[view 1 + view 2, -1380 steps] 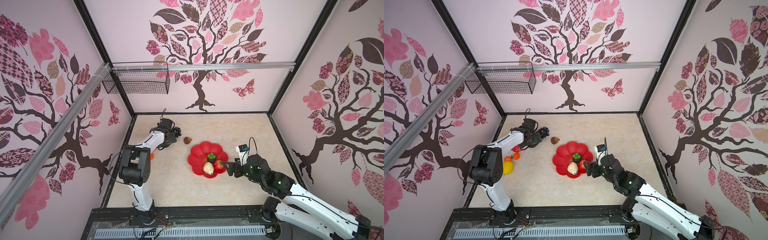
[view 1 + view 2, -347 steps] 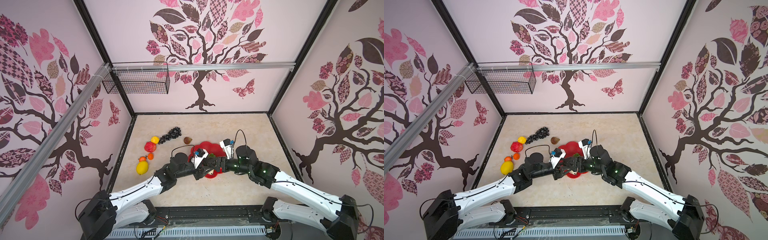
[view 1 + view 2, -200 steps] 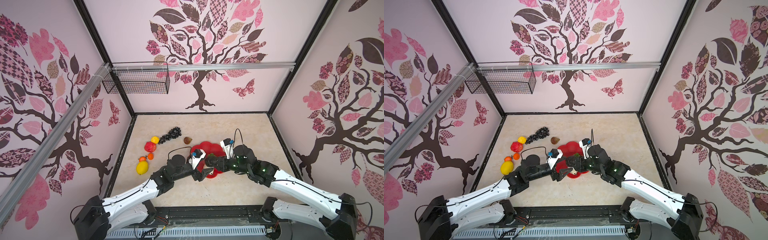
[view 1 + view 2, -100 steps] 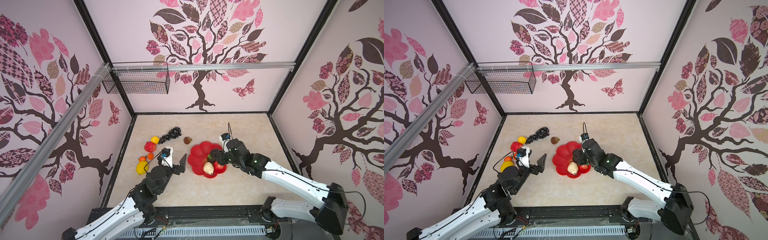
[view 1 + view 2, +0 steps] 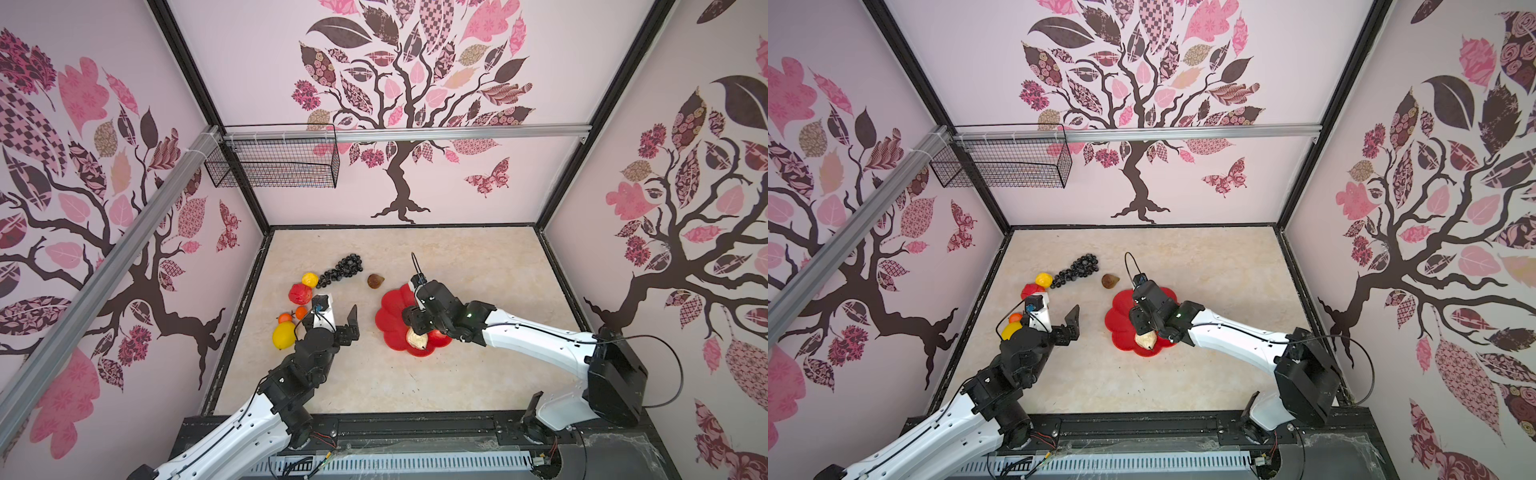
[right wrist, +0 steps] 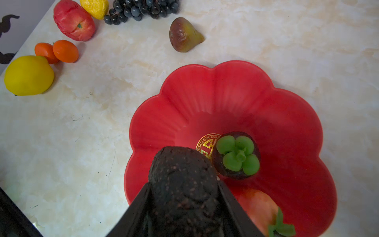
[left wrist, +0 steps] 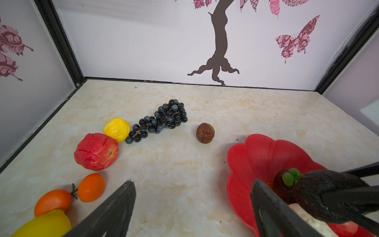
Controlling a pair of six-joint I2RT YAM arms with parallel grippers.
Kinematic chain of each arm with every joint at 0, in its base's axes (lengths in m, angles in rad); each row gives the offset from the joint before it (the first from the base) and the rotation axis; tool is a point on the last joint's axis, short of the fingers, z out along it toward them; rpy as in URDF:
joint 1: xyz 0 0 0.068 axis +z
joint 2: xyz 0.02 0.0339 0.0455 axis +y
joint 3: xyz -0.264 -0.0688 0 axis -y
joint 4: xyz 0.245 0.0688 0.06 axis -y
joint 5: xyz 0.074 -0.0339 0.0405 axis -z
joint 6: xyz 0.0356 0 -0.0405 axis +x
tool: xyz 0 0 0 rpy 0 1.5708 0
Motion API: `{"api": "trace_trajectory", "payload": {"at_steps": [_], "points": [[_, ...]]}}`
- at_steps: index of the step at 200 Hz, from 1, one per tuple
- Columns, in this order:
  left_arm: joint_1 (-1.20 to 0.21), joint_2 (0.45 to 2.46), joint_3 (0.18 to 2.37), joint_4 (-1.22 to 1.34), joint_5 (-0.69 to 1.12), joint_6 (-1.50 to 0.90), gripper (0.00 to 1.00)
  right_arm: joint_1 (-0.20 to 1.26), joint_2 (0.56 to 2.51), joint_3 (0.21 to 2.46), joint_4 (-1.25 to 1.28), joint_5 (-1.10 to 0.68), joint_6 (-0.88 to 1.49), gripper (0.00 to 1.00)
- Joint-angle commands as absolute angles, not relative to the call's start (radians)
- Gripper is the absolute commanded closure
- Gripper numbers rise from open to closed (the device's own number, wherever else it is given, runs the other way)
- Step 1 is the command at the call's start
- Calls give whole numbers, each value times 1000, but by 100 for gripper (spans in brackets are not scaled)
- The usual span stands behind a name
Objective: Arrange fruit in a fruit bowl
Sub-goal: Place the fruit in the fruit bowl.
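The red flower-shaped fruit bowl (image 5: 388, 316) (image 6: 225, 92) holds a cream pear (image 5: 415, 338), a strawberry (image 6: 260, 209) and a dark round fruit with a green calyx (image 6: 235, 156). My right gripper (image 6: 183, 183) is shut on a dark avocado (image 7: 320, 192) just above the bowl's near-left part. My left gripper (image 7: 192, 184) (image 5: 338, 316) hangs open and empty over bare table left of the bowl. Left of it lie black grapes (image 5: 343, 268), a brown fig (image 5: 375, 281), a red apple (image 5: 300, 293), a small lemon (image 5: 309, 278), two oranges (image 7: 91, 187) and a large lemon (image 5: 283, 336).
A black wire basket (image 5: 274, 162) hangs from the rail on the back wall. Walls close the table on three sides. The loose fruit lies along the left wall, close to my left arm.
My left gripper has drawn back leftward from the bowl, where it met the right gripper, and now stands open. The right gripper has stayed over the bowl with the avocado.
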State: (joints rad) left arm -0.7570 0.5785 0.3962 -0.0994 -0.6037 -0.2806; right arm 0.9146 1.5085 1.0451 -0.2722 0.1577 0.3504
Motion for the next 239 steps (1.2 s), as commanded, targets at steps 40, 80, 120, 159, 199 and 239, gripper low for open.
{"api": "trace_trajectory", "payload": {"at_steps": [40, 80, 120, 159, 199, 239], "points": [[-752, 571, 365, -110, -649, -283, 9, 964, 1671, 1170, -299, 219, 310, 50], [-752, 570, 366, -112, -652, -282, 9, 986, 1754, 1227, -344, 281, 289, 49], [-752, 571, 365, -110, -651, -281, 9, 999, 1817, 1268, -386, 312, 275, 49], [-752, 572, 364, -109, -653, -281, 9, 1006, 1860, 1294, -409, 309, 267, 47], [-752, 569, 362, -107, -655, -281, 9, 1018, 1885, 1312, -437, 346, 260, 45], [-753, 567, 360, -104, -653, -281, 9, 1029, 1894, 1310, -443, 348, 260, 42]]}}
